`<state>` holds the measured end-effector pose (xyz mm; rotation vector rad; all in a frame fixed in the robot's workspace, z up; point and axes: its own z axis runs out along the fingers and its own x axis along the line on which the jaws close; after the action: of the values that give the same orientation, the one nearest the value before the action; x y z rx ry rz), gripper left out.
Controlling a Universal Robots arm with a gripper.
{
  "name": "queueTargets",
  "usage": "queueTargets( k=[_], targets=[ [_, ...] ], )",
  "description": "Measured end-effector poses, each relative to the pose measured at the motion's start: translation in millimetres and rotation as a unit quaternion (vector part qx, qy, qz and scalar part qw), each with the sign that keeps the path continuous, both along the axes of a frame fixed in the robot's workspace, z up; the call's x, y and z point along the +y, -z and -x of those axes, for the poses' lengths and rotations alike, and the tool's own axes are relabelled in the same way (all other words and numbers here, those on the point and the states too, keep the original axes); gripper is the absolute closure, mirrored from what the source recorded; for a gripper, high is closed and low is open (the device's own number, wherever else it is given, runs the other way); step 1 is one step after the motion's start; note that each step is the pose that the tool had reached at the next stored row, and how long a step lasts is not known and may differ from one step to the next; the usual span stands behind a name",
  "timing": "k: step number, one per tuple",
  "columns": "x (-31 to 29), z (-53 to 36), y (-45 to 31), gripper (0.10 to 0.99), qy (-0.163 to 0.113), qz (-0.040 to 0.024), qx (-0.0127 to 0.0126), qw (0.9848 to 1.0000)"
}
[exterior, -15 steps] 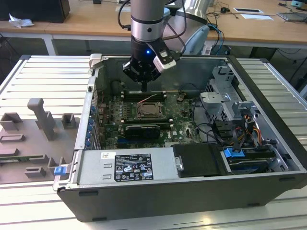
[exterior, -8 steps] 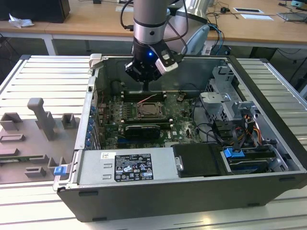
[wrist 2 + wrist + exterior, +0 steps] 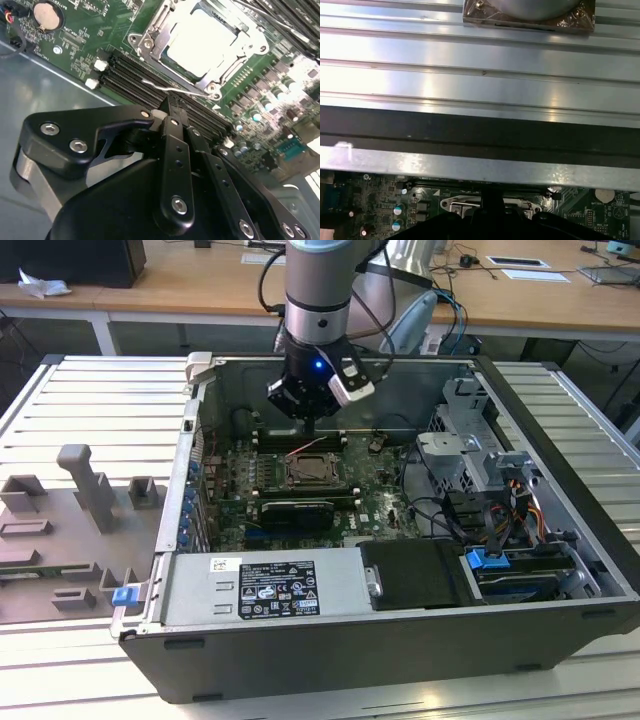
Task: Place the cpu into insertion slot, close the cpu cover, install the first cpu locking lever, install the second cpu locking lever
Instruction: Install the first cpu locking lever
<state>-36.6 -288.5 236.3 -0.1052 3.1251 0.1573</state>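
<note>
The cpu (image 3: 200, 37) lies pale and bright in the insertion slot (image 3: 310, 470) on the green board. The silver cpu cover (image 3: 149, 36) lies flat around it as a frame. A thin silver locking lever (image 3: 175, 90) runs along the socket's side, next to the black memory slots (image 3: 125, 75). My gripper (image 3: 171, 104) hangs just above that lever with its black fingers pressed together and nothing between them. I cannot tell whether the tip touches the wire. In the exterior view the gripper (image 3: 312, 430) stands over the socket's far edge. Its dark tip (image 3: 492, 197) also shows in the first wrist view.
The open computer case (image 3: 560, 440) walls in the board. A silver-grey power supply (image 3: 270, 590) lies along the front, with drive bays and cables (image 3: 480, 500) on the exterior view's right. A coin battery (image 3: 46, 15) sits on the board. Grey fixtures (image 3: 90, 490) stand outside the case.
</note>
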Motion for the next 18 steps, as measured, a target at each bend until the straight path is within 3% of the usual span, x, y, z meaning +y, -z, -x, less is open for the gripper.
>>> queueTargets(
  k=[11, 18],
  targets=[
    [0.0, -14.4, 15.5, 0.98, 0.004, 0.0, 0.0, 1.0],
    [0.1, -18.6, 22.9, 0.98, 0.004, 0.0, 0.0, 1.0]
  ],
)
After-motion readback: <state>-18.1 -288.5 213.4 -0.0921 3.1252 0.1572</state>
